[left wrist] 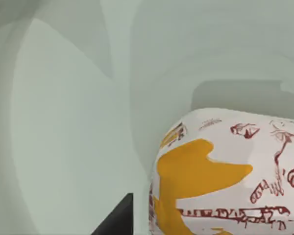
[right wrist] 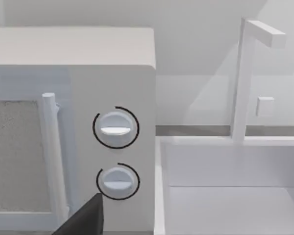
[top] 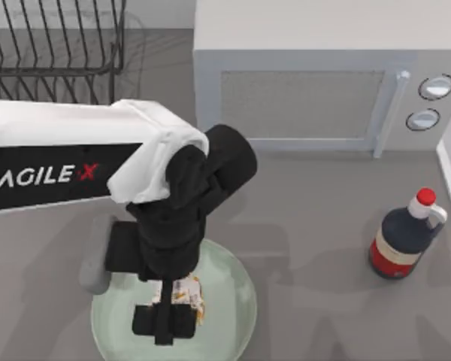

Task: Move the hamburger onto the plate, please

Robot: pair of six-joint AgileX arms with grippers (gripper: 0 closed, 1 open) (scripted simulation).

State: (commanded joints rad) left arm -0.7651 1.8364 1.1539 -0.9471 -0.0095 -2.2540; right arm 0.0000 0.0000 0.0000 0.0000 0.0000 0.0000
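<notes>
1. Top view: the left arm (top: 75, 162) reaches in from the table's left edge, its black left claw (top: 165, 320) pointing down over the plate (top: 237, 297) near the front edge.
2. The hamburger (top: 188, 292) peeks out beside the claw's fingers, over the plate's inner surface; whether the fingers grip it or stand apart from it cannot be told from above.
3. Left wrist view: the wrapped hamburger (left wrist: 225, 171) shows close, white with an orange patch and red print, against the pale green plate (left wrist: 63, 137). One dark fingertip (left wrist: 117, 220) sits just beside it, and contact cannot be confirmed.
4. Top view also takes in a microwave (top: 308, 83) along the back edge, a wire rack (top: 52, 49) at the back left corner, and a dark red-capped bottle (top: 402, 237) near the right edge.
5. Right wrist view: the microwave's two dials (right wrist: 116, 128) and a white sink (right wrist: 230, 186) with its faucet (right wrist: 245, 73) appear; a dark finger (right wrist: 85, 218) of the right claw shows, its state undeterminable.
</notes>
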